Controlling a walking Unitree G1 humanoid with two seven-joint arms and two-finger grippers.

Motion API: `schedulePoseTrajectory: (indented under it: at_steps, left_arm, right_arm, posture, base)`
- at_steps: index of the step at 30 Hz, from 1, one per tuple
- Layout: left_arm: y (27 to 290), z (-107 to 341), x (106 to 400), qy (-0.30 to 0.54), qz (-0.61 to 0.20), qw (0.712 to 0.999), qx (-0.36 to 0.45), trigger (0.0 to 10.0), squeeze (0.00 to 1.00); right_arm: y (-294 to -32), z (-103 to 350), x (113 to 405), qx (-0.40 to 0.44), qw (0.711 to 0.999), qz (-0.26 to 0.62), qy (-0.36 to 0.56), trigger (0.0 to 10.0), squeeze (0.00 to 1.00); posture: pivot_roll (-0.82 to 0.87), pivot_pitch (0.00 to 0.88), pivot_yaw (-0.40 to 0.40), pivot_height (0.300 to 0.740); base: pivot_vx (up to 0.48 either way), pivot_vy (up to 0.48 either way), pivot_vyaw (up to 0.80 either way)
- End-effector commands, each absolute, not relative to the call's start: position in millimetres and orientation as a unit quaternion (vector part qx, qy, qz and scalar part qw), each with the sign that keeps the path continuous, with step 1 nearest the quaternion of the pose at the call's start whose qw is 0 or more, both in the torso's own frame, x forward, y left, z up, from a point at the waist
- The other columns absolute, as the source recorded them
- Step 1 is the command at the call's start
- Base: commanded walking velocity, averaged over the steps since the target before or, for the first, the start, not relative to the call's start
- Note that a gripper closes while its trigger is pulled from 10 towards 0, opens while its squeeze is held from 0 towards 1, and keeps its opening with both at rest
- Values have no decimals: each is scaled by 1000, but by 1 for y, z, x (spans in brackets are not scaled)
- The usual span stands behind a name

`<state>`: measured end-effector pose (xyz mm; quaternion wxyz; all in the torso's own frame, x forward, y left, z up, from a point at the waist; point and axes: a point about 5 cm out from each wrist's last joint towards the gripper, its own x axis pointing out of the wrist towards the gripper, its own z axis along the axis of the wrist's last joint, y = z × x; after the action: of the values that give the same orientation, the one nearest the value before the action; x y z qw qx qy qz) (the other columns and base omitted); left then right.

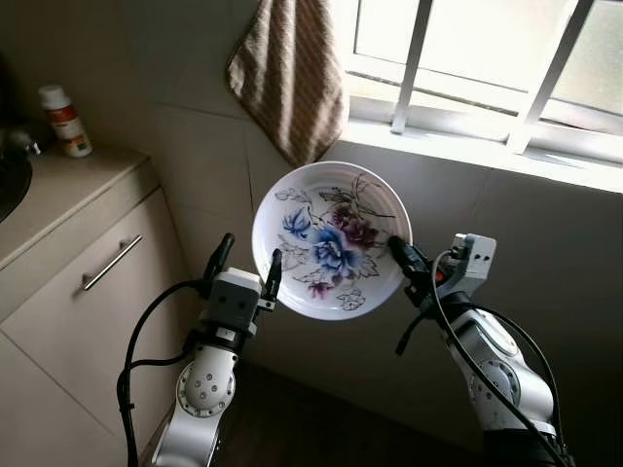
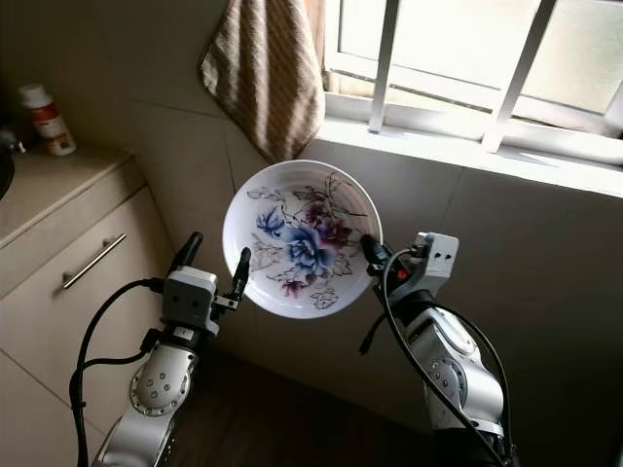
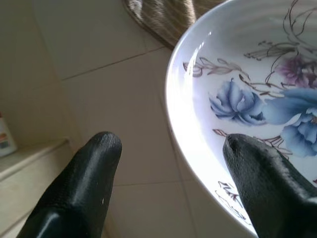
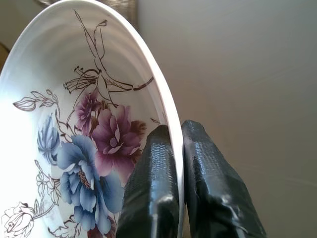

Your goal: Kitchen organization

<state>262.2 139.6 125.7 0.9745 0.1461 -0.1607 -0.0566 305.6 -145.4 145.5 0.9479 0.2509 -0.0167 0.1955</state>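
Nearest to me, the right wrist view gives what the head cameras cannot: the two black fingers (image 4: 158, 198) of my right gripper (image 1: 397, 248) sit one on each side of the plate's thin rim, pinching it tight. From the head I see the white plate (image 1: 331, 238) with its blue and purple flowers held up in the air between my two arms, tilted so its painted face looks back at me.

My left gripper (image 1: 245, 261) is spread wide. In the left wrist view one finger (image 3: 262, 183) lies across the plate's face at its left rim, while the other finger (image 3: 84, 183) stands clear with bare wall tile behind it. I cannot tell from here whether that inner finger actually touches the plate.

The plate carries nothing. Around it there is open air above the dark floor (image 1: 311, 418), with the tiled wall (image 1: 545, 243) close behind.

To the left, a counter (image 1: 68, 190) runs along the wall over a cabinet front with a metal handle (image 1: 110, 263). At its far end stands a white bottle (image 1: 65, 120) with a red label.

Farther up, a brown striped towel (image 1: 292, 73) hangs just above the plate, and a barred window (image 1: 487, 58) sits over the bright sill (image 1: 467, 146) to the right.
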Motion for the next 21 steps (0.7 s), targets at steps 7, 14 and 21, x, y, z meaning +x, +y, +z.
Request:
schedulePoseTrajectory:
  at_steps: [7,14,21]
  left_arm:
    - [133,130,264,-174,-65,973,138,10000,0]
    - [132,130,266,-165,-68,975,135,10000,0]
    - [133,132,267,-172,-66,973,136,10000,0]
  right_arm:
    - [-142,158,306,207,955,208,-55,0,0]
    - [-141,163,306,188,958,206,-71,0,0]
    - [-141,169,309,187,958,199,-88,0,0]
  posture:
    - [51,0,-42,740]
    - [52,0,-40,740]
    - [55,0,-38,740]
  base:
    - [0,0,800]
    - [0,162,800]
    - [0,480,800]
